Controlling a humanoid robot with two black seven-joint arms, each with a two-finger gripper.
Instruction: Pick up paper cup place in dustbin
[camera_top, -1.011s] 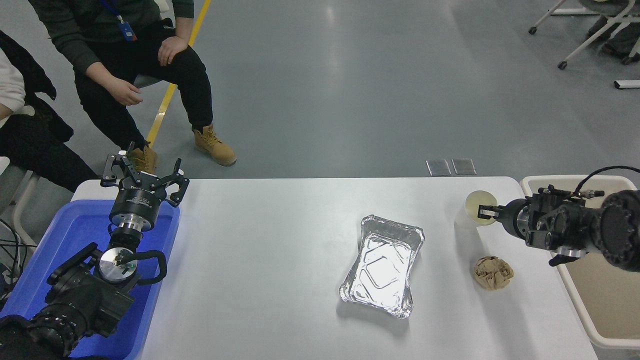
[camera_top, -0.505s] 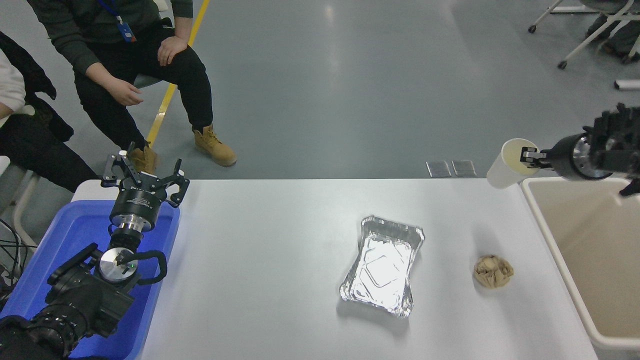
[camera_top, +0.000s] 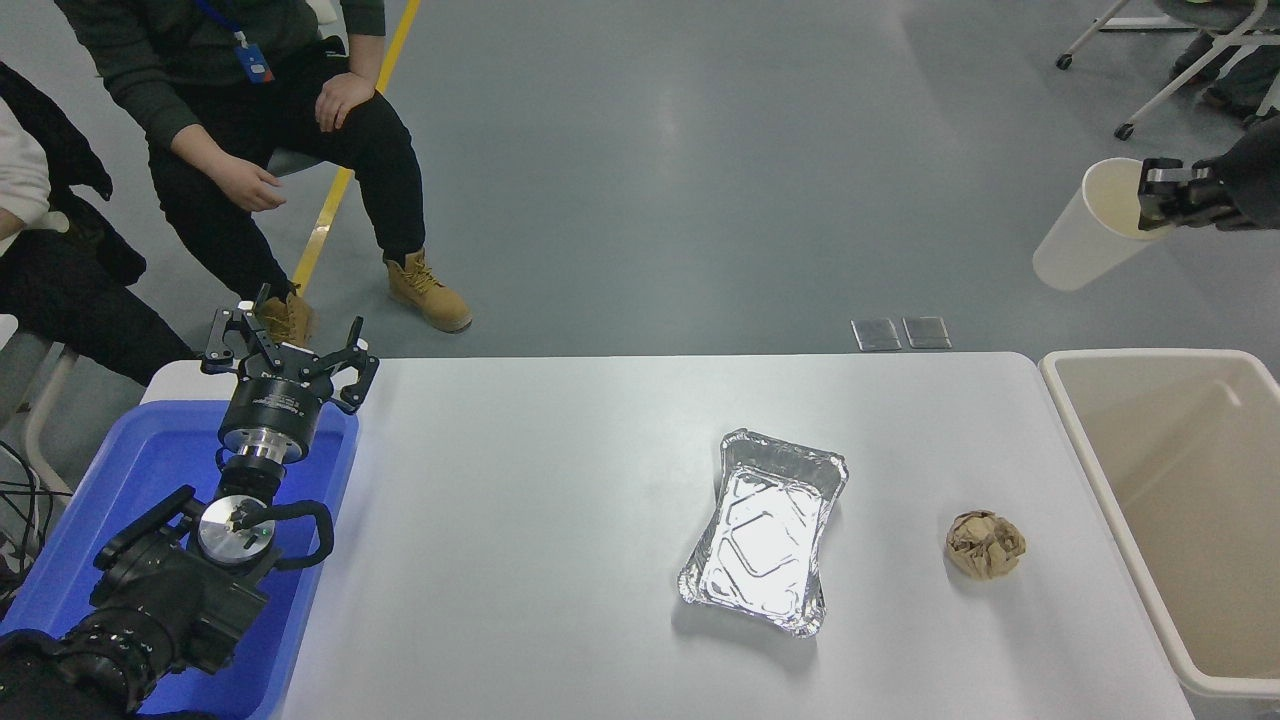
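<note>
Lower left: one left gripper (camera_top: 290, 350), fingers spread, parked over one blue tray (camera_top: 160, 450). Centre: one crinkled foil tray (camera_top: 765, 530), one crumpled brown ball (camera_top: 986, 545). Right edge: one smooth beige bin (camera_top: 1180, 500). Upper right: right gripper (camera_top: 1160, 195) clamps one tapered white cup (camera_top: 1085, 230) by its rim, tilted, in the air.

Foil tray (camera_top: 765, 530) near crumpled paper ball (camera_top: 986, 545).

A white tabletop (camera_top: 520, 520) with rounded far corners is seen. A silver foil tray (camera_top: 765, 530) is set slightly right of its middle, and a crumpled brown paper ball (camera_top: 986, 545) lies near it at 3 o'clock. At 9 o'clock, a blue plastic tray (camera_top: 150, 470) is found at the left edge.
</note>
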